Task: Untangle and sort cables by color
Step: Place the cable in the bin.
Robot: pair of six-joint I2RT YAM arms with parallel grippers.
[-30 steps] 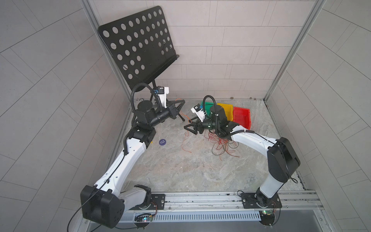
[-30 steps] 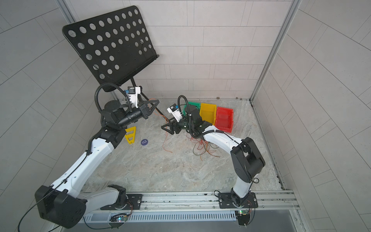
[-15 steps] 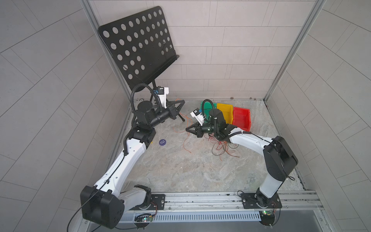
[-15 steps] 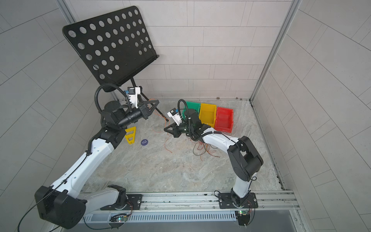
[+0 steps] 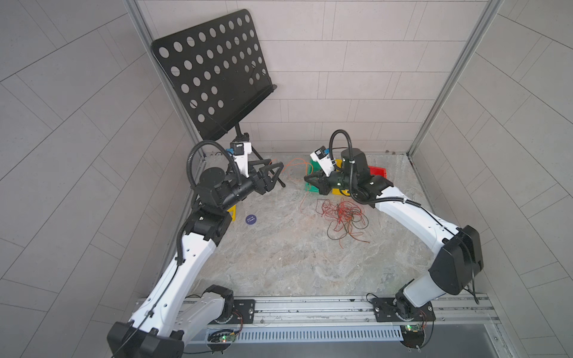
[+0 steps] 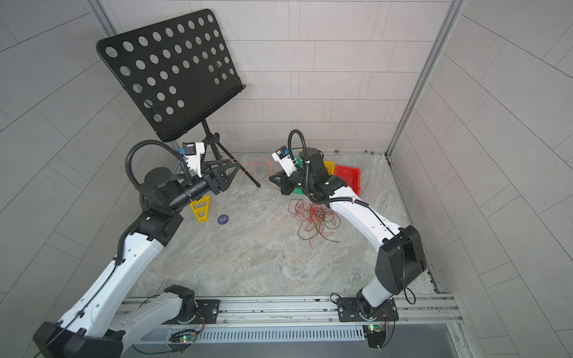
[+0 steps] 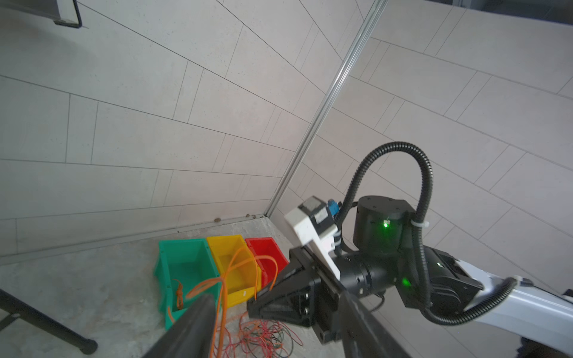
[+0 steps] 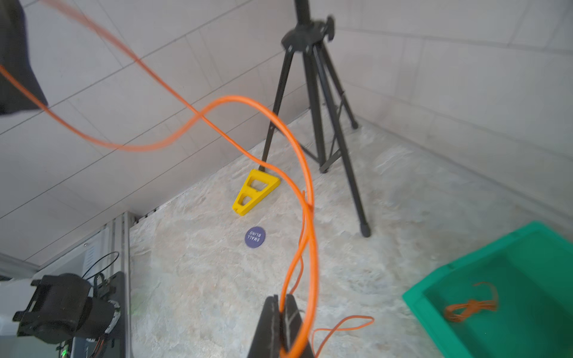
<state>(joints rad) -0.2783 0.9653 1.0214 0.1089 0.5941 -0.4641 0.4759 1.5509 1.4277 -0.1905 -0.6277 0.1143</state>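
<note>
A tangle of red, orange and black cables (image 5: pixel 342 217) (image 6: pixel 313 217) lies on the stone floor in front of the right arm; it also shows in the left wrist view (image 7: pixel 263 338). One long orange cable (image 5: pixel 291 162) (image 6: pixel 257 161) (image 8: pixel 248 102) loops through the air between the two grippers. My right gripper (image 5: pixel 307 179) (image 6: pixel 273 179) (image 8: pixel 280 307) is shut on it, beside the green bin. My left gripper (image 5: pixel 274 173) (image 6: pixel 231 172) (image 7: pixel 279 325) is open, and the orange cable (image 7: pixel 235 269) drapes along one finger (image 7: pixel 198 325).
Green (image 7: pixel 183 263), yellow (image 7: pixel 229 257) and red (image 7: pixel 266 251) bins sit side by side at the back wall. A coiled orange cable (image 8: pixel 468 307) lies in the green bin (image 8: pixel 511 294). A black music stand (image 5: pixel 214 74) on a tripod (image 8: pixel 313 93), a yellow triangle (image 6: pixel 201 209) and a purple disc (image 5: pixel 250 219) are on the left.
My left gripper has opened from shut. My right gripper closed on the orange cable and shifted slightly back toward the bins.
</note>
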